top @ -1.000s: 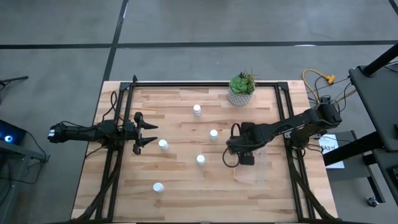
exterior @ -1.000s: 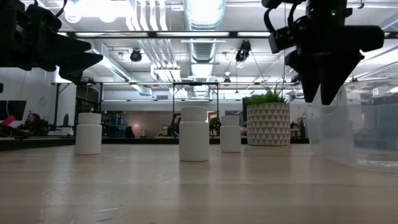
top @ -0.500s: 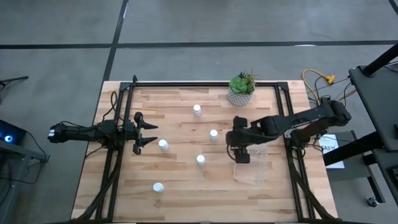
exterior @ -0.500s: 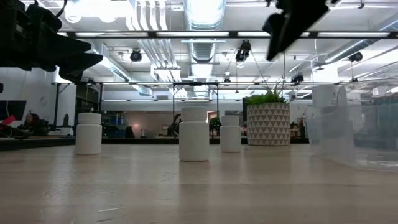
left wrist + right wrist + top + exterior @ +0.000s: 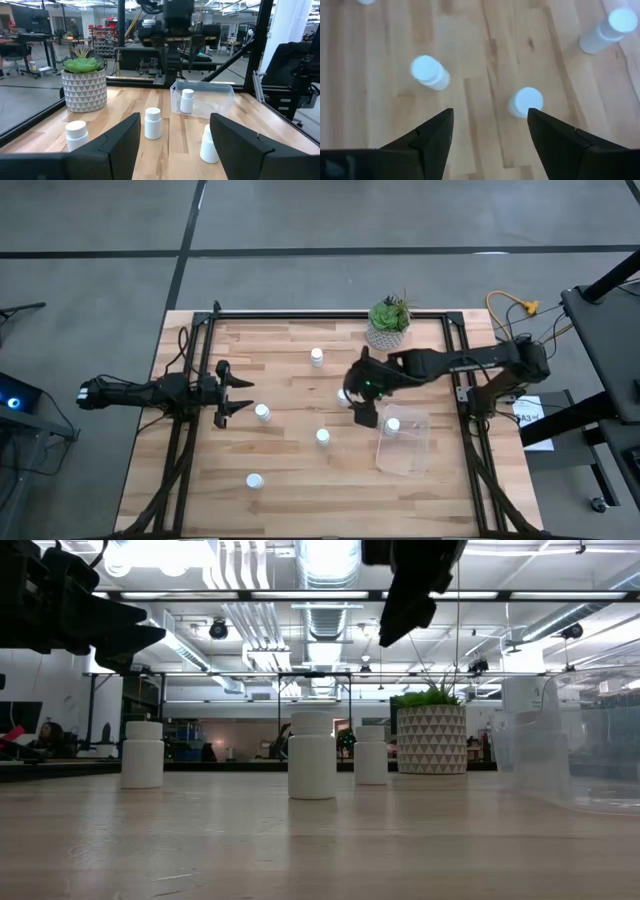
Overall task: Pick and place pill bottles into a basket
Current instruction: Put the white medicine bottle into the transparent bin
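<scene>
The bottles all stand upright, long axis vertical, caps up: small white cylinders with round white caps, plain on every side that shows. The right gripper (image 5: 362,402) hangs above the table with its fingers (image 5: 432,137) apart and nothing between them; one bottle (image 5: 524,102) stands almost straight below it, mostly covered by the arm from overhead, so only its cap edge shows there. A second bottle (image 5: 322,437) stands near the gripper on the table's front side, a third (image 5: 317,357) near it toward the far edge, and a fourth (image 5: 254,480) well away at the front. One bottle (image 5: 393,424) already stands upright inside the basket (image 5: 420,460), just beside the right gripper toward the right arm's base; the basket is clear plastic with faint edges, hard to trace against the wood. The left gripper (image 5: 240,396) waits at the table's left side, fingers (image 5: 107,150) apart and empty, with a bottle (image 5: 262,412) just in front of its tips. A potted plant (image 5: 388,322) stands at the far edge.
</scene>
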`<state>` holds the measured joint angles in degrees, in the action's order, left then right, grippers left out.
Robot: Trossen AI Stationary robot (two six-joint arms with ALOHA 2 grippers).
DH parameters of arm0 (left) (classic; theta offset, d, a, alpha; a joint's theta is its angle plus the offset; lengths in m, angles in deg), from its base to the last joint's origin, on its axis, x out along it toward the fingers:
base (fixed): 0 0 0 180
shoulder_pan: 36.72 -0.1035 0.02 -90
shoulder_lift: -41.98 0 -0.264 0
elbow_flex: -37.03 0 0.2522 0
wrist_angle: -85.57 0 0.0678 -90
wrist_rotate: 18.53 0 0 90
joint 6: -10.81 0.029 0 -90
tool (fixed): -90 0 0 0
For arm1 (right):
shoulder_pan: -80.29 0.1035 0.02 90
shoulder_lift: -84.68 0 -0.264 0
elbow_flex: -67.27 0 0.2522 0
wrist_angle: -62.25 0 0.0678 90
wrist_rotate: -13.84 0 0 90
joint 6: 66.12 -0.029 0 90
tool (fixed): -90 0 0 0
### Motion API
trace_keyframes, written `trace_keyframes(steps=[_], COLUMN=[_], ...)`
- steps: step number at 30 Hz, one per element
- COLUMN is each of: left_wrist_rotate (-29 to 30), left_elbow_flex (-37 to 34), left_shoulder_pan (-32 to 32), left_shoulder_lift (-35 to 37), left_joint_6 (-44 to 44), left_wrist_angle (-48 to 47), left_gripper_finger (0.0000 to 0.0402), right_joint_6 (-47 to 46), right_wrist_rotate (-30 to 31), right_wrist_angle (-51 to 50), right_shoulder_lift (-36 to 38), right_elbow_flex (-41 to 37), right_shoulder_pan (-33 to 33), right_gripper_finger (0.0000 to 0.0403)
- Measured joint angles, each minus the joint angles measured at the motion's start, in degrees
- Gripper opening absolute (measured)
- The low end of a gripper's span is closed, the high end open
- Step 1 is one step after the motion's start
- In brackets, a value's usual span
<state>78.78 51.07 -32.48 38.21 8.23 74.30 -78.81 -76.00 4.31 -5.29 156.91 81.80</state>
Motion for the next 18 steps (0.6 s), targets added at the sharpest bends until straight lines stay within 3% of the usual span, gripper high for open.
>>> trace_keyframes(steps=[8, 18], left_wrist_rotate=[0.00, 0.00], left_elbow_flex=[0.00, 0.00], left_shoulder_pan=[-0.01, -0.01], left_shoulder_lift=[-0.20, -0.22], left_joint_6=[0.01, 0.01], left_wrist_angle=[-0.01, -0.01], left_gripper_finger=[0.0222, 0.0222], right_joint_6=[1.46, 10.46], right_wrist_rotate=[-0.04, -0.72], right_wrist_angle=[0.15, 1.35], right_shoulder_lift=[-0.93, -4.17], right_elbow_flex=[0.41, -0.05], right_shoulder_pan=[-3.14, -4.08], right_gripper_finger=[0.0246, 0.0242])
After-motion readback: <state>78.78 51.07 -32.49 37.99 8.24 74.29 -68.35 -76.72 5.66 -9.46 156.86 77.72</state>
